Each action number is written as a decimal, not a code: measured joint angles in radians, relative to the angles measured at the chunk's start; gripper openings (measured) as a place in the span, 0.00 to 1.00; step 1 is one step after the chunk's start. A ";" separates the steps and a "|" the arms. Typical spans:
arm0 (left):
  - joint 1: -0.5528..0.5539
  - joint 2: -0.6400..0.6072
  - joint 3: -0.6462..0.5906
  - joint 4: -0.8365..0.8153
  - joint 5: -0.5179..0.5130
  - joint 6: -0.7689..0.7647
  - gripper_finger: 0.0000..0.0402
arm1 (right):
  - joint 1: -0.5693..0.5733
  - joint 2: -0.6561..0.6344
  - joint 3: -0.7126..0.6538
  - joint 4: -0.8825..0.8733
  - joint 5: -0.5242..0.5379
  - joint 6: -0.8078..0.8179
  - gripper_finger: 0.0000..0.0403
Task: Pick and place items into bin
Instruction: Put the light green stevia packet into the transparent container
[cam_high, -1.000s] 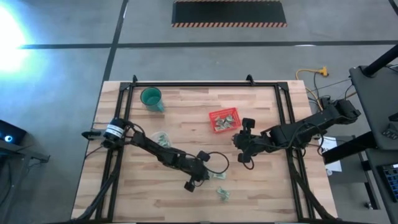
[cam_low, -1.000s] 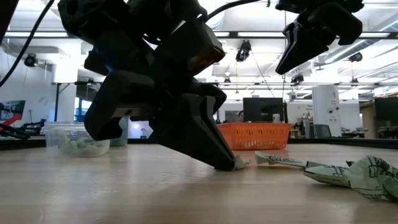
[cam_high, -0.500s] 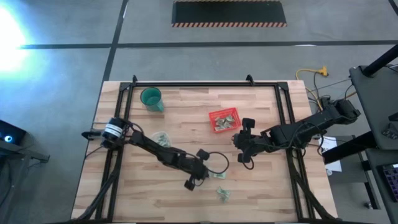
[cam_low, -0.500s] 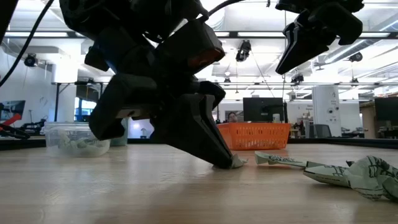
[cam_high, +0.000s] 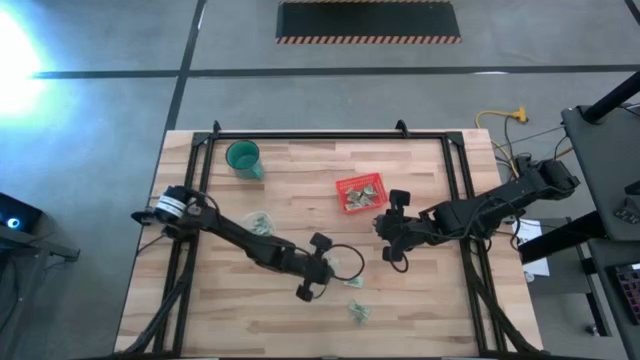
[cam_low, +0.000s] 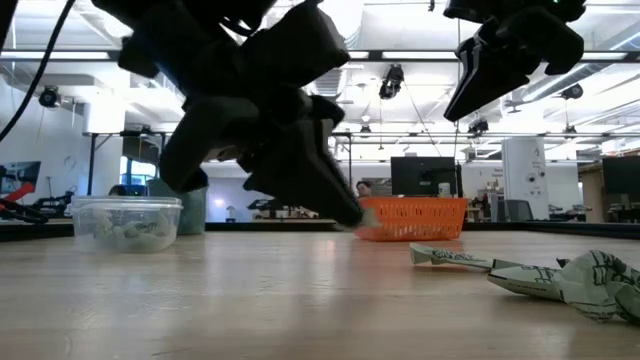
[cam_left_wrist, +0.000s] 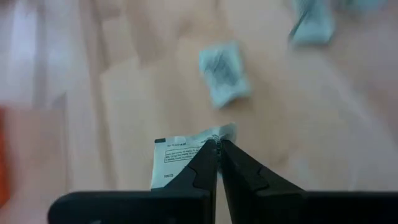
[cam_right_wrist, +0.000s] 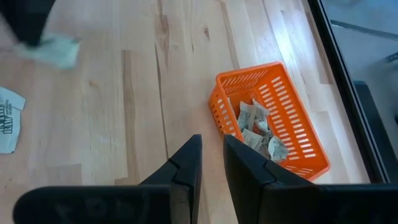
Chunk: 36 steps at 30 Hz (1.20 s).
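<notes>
My left gripper is shut on one of the items, a small white printed piece, just above the table's near middle. In the low view its fingertips hang clear of the wood. Two more pale green items lie flat on the table beyond it. The bin, a red basket, stands right of centre with several pieces inside. My right gripper hovers beside the bin, a narrow gap between its fingers and nothing in it. My left gripper pinches the piece by one edge between its two fingertips. The fingers slant down from the table's left. The piece is lifted clear of the table and sticks out to one side of the fingers.
A teal cup stands at the far left. A clear tub holding pale pieces sits on the left half. Loose items lie near the front and show crumpled in the low view.
My left gripper, shut on the piece, has risen from the table and tipped less steeply. The piece, which lay on the wood, is now lifted clear.
</notes>
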 joint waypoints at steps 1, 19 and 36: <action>-0.003 -0.014 -0.001 -0.038 -0.023 -0.002 0.00 | 0.000 0.000 -0.001 0.000 0.000 0.000 0.14; -0.064 -0.252 -0.016 -0.638 -0.430 -0.385 0.00 | -0.002 0.000 -0.011 0.024 0.000 -0.022 0.14; -0.076 -0.380 -0.183 -0.935 -0.423 -0.824 0.00 | -0.002 0.000 -0.019 0.029 0.000 -0.027 0.14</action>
